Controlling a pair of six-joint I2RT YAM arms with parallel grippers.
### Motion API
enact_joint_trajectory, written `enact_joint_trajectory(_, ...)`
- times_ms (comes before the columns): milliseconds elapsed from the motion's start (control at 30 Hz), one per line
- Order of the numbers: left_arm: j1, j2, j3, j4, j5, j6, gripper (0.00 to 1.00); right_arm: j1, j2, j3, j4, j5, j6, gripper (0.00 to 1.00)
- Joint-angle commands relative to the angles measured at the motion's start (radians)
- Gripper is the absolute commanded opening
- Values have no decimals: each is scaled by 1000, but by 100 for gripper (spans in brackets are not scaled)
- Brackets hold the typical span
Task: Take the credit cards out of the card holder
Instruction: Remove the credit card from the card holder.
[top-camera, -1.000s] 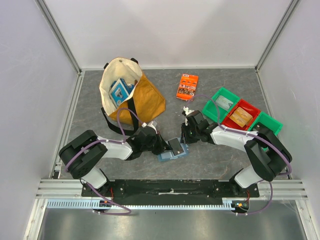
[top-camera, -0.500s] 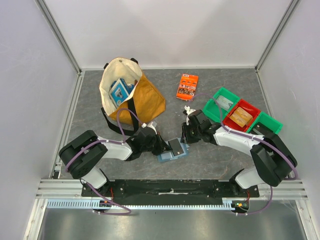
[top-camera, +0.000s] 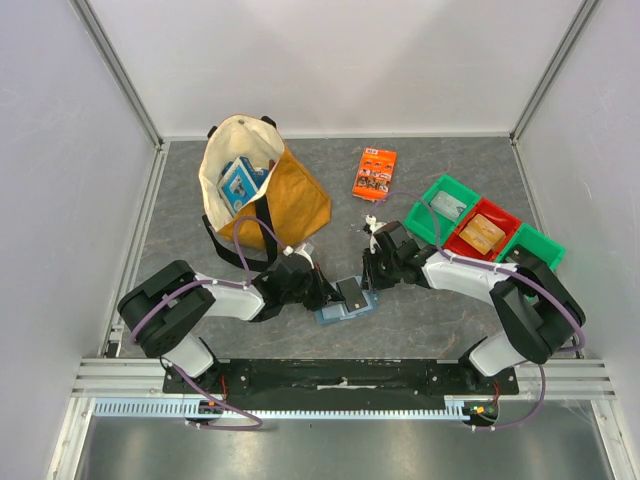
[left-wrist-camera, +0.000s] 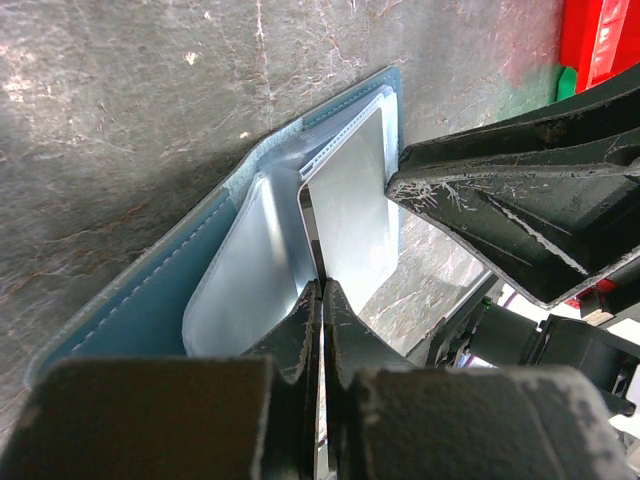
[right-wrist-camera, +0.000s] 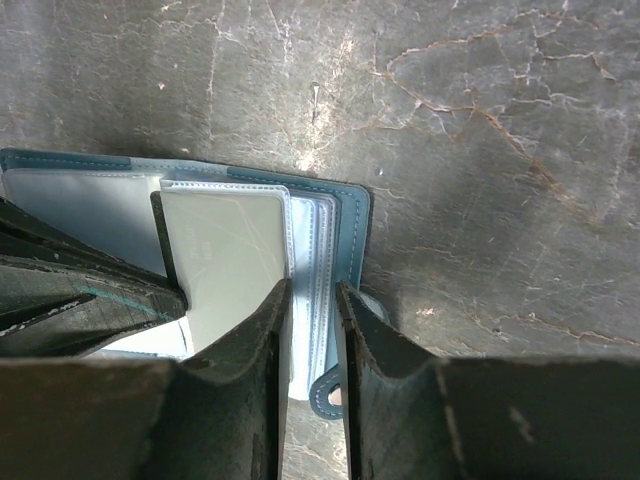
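Top view: tote bag upper left, orange packet top centre, bins at right, w/ bare grey surface to the lower right of the card holder, which lies lower centre. Left pincer is closed tight, nipping a clear leaf of the holder from its left. Right pincer stands a narrow gap apart, astride the leaves' right edge, just beside the grey credit card in its pocket; can't tell if it grips.
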Motion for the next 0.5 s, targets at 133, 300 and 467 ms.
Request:
enact_joint_trajectory(133,5,10,18,-22,12,-31,2,-2,39,3,-32,13,-42,24)
enact_joint_trajectory(300,5,3,11,-19,14,-45,4,1,53,4,-64,28,-60,20)
enact_joint_trajectory(467,5,-9,-3,-8,9,-56,7,12,71,-1,-79,42,-68,15)
